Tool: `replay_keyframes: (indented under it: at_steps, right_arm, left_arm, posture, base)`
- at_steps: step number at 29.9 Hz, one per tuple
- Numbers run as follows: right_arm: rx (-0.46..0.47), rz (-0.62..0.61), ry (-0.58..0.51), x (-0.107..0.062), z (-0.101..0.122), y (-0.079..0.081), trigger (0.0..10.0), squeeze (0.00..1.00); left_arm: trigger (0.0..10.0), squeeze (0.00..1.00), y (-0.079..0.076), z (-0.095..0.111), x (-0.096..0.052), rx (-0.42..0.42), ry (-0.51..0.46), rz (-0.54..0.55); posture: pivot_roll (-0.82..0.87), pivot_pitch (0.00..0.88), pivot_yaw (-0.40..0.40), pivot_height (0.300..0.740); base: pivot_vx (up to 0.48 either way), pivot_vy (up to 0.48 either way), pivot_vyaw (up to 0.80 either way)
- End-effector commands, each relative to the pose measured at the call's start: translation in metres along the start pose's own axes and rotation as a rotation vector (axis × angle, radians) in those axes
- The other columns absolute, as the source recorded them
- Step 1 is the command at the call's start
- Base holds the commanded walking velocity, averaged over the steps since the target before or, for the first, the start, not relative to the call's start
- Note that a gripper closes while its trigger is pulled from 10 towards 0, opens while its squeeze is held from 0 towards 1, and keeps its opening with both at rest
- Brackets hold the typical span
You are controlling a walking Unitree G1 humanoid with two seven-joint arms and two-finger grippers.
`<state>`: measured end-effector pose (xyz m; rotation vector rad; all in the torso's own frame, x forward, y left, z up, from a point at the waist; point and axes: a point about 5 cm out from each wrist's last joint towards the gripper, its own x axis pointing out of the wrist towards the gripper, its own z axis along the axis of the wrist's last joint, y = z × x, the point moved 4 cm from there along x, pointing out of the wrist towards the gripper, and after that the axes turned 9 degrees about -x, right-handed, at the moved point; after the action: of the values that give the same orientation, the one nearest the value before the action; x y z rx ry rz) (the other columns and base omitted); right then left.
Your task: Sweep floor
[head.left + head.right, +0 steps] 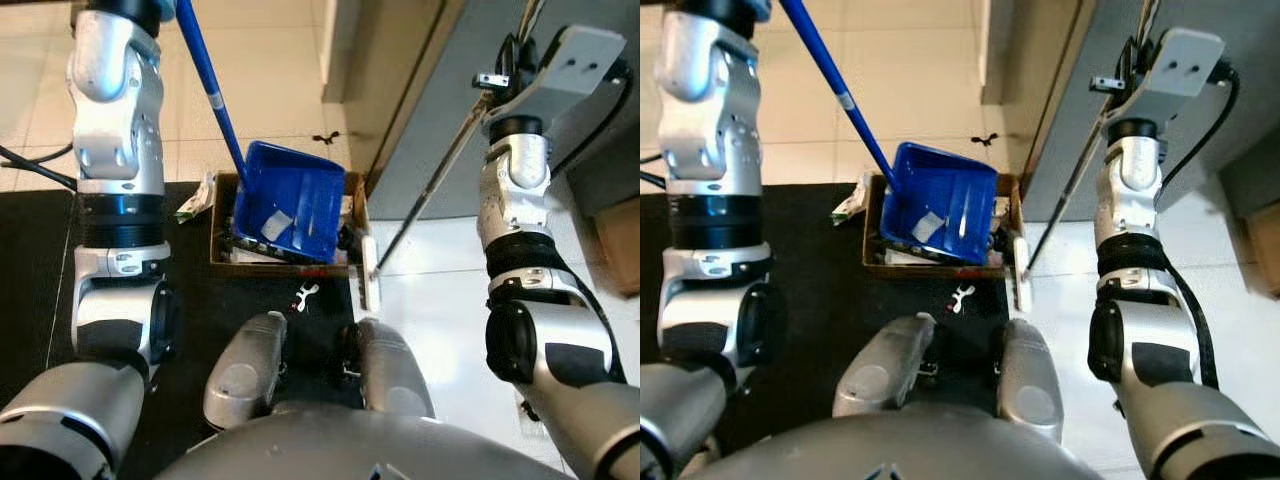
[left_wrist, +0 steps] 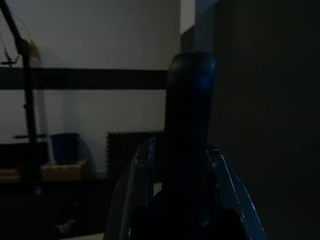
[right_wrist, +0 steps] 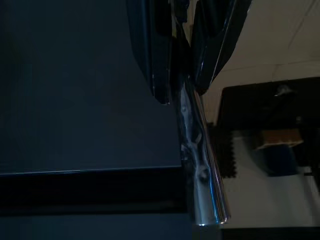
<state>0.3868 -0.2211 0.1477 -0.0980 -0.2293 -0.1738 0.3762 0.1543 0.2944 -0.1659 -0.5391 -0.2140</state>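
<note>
Nearest me are my own rounded silver knees, standing on the black mat, whose dull, matte surface gives way on my right to glossy white floor. Just ahead of my knees a small white scrap lies on the mat, which I judge still needs sweeping up. Beyond it sits a shallow brown cardboard box holding debris, and I have tipped the blue plastic dustpan over it, its smooth scoop angled down, a pale scrap still clinging inside; I hold it so to let the sweepings slide into the box. Its long blue handle runs up and back to my raised left gripper, whose two fingers, seen in the dim wrist view, sit either side of a dark rounded shaft, clamped on it. On my right, the broom's white head rests upright on the floor beside the box, parked out of the way while I empty the pan. Its thin, shiny metal pole slants up to my right gripper, whose black fingers pinch the polished tube tightly. Farthest off are beige floor tiles and a grey cabinet side.
</note>
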Motion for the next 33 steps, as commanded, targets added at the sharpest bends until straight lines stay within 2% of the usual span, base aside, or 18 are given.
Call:
replay_keyframes:
  at_steps: [1, 9, 11, 15, 21, 29, 33]
  right_arm:
    - [0.017, -0.023, -0.025, 0.001, 0.005, -0.004, 10.0, 0.0]
    - [0.013, -0.022, -0.023, 0.001, 0.005, -0.005, 10.0, 0.0]
    - [0.01, -0.025, -0.018, 0.0, 0.003, -0.006, 10.0, 0.0]
    - [0.009, -0.027, -0.015, -0.001, 0.002, -0.007, 10.0, 0.0]
    - [0.006, -0.037, -0.009, -0.002, -0.001, -0.011, 10.0, 0.0]
    - [0.005, -0.042, -0.012, -0.003, 0.0, -0.012, 10.0, 0.0]
    - [0.002, -0.046, -0.011, -0.005, -0.001, -0.014, 10.0, 0.0]
  left_arm:
    - [10.0, 0.0, -0.001, 0.004, 0.0, 0.008, -0.021, -0.01]
    - [10.0, 0.0, 0.004, -0.005, -0.005, 0.044, 0.006, -0.025]
    - [10.0, 0.0, 0.012, -0.01, -0.006, 0.103, 0.033, -0.049]
    - [10.0, 0.0, 0.017, -0.011, -0.005, 0.147, 0.04, -0.056]
    - [10.0, 0.0, 0.036, -0.015, -0.002, 0.26, 0.066, -0.045]
    - [10.0, 0.0, 0.046, -0.024, 0.003, 0.349, 0.094, -0.064]
    - [10.0, 0.0, 0.058, -0.023, 0.01, 0.416, 0.113, -0.01]
  posture:
    - [0.25, 0.0, -0.017, 0.74]
    - [0.25, 0.0, -0.017, 0.74]
    - [0.25, 0.0, -0.015, 0.74]
    - [0.25, 0.0, -0.015, 0.74]
    - [0.25, 0.0, -0.01, 0.74]
    - [0.24, 0.003, -0.008, 0.74]
    - [0.24, 0.004, -0.004, 0.74]
  base:
    - [0.0, 0.0, 0.0]
    - [0.0, 0.0, 0.0]
    - [0.0, 0.0, 0.0]
    - [0.0, 0.0, 0.0]
    - [0.0, 0.0, 0.0]
    - [0.0, 0.0, 0.0]
    - [0.0, 0.0, 0.0]
